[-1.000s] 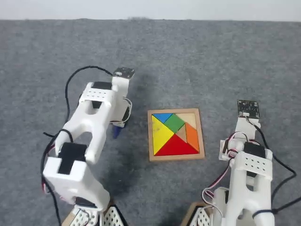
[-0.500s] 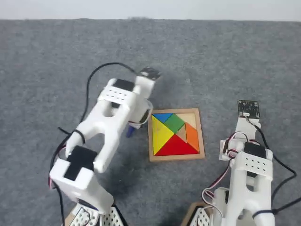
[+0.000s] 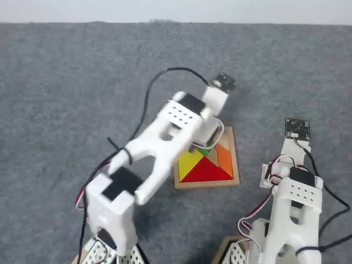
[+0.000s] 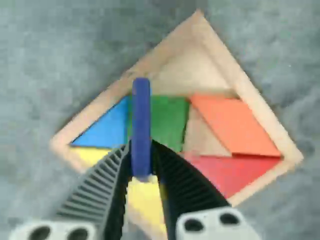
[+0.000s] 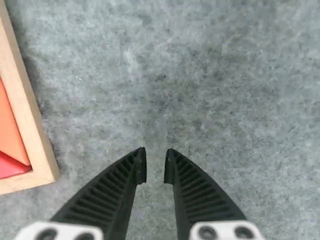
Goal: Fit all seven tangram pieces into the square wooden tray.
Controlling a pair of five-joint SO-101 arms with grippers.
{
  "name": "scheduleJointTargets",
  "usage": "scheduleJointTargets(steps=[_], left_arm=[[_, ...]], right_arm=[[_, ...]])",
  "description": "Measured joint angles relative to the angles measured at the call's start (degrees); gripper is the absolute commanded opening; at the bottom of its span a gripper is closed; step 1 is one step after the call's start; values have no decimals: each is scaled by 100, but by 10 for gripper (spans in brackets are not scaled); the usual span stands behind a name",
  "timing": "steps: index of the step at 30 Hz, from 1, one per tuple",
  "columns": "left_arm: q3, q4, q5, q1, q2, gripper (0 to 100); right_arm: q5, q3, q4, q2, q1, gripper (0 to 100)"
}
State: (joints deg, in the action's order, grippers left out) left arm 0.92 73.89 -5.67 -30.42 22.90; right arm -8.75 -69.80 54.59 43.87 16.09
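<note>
Grey carpeted table surface (image 3: pixel 66 82): covers most of the high view.

Left arm (image 3: pixel 165 137): runs from the lower left of the high view up to the centre. Its wrist is over the upper left part of the square wooden tray (image 3: pixel 235 159), which sits just right of centre.

Right arm (image 3: pixel 291 203): at the lower right of the high view, beside the tray's right rim and apart from it.

Tray contents, high view: red triangle (image 3: pixel 208 171) along the lower edge, yellow triangle (image 3: pixel 187 160) at the left, orange parallelogram (image 3: pixel 224 158) at the right. The left wrist view adds a green square (image 4: pixel 170 122) and a light blue triangle (image 4: pixel 107 132). Bare wood shows in a corner recess (image 4: pixel 192 75) and in a small triangular gap (image 4: pixel 205 140).

Left gripper (image 4: pixel 141 150): pinching a dark blue piece (image 4: pixel 141 125) on edge. The piece projects beyond the fingertips, above the seam between the light blue triangle and the green square. Contact with the tray cannot be determined.

Right gripper (image 5: pixel 152 165): fingers nearly pressed together, a narrow slit between the tips, nothing held, over carpet beside the tray corner.
</note>
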Motion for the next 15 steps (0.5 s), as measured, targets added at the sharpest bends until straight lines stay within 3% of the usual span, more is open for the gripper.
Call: scheduleJointTargets(steps=[4, 9, 15], left_arm=[[281, -9, -193, -273, 413, 31], [501, -9, -246, -457, 554, 156], [501, 53, -246, -475, 563, 163]], right_arm=[[0, 0, 0, 0, -9, 74], [0, 0, 0, 0, -9, 74], [0, 0, 0, 0, -9, 74]])
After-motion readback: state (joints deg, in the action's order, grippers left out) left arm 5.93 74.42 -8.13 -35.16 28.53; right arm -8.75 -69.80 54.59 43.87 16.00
